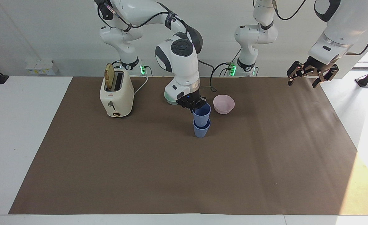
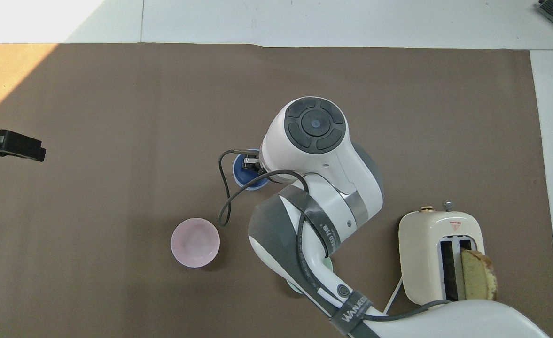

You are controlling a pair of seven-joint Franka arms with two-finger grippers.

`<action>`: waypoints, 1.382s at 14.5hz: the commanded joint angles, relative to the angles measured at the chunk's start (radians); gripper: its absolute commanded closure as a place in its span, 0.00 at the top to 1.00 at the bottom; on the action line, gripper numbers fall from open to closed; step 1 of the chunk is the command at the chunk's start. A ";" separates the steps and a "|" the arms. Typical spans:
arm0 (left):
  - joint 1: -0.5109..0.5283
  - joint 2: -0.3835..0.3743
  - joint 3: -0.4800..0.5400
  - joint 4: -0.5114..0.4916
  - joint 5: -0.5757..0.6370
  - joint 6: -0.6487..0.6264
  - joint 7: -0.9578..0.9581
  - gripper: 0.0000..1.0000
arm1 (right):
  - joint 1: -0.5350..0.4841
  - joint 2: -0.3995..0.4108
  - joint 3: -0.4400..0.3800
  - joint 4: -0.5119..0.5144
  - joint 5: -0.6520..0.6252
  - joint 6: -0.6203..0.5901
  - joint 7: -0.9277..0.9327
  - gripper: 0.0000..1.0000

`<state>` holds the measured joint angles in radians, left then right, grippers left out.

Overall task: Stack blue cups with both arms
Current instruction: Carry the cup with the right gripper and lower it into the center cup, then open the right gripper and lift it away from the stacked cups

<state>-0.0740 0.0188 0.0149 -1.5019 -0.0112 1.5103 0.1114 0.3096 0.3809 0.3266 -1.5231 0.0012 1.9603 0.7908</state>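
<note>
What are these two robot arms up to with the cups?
The right arm's hand grips one blue cup by its rim and has it partly nested in the second blue cup, which stands on the brown mat. The left arm's hand waits, open and empty, over the mat's edge at its own end.

Robotics lab, staged as mock kitchen. Evidence: two white robot arms (image 1: 177, 59) bolted at table edge, 12 o'clock in facing view, green status lights (image 1: 143, 69) glowing at bases, black cables looped along joints. White table (image 1: 18, 131) under plain brown mat (image 1: 184, 175), bare white wall at 12 o'clock. Kitchen props only: cream toaster (image 1: 116, 95) with bread slice (image 1: 109, 76) at 10 o'clock, pink bowl (image 1: 224, 104), blue cups (image 1: 201, 123) near centre. White power strip (image 1: 40, 66) at wall, 10 o'clock.
</note>
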 commanded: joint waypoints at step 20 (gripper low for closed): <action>0.013 0.006 -0.010 0.009 0.013 0.005 -0.001 1.00 | -0.070 -0.060 -0.004 0.072 -0.027 -0.163 -0.072 1.00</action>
<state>-0.0737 0.0192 0.0147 -1.5019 -0.0112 1.5103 0.1111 0.2733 0.3531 0.3150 -1.4988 -0.0062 1.8958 0.7734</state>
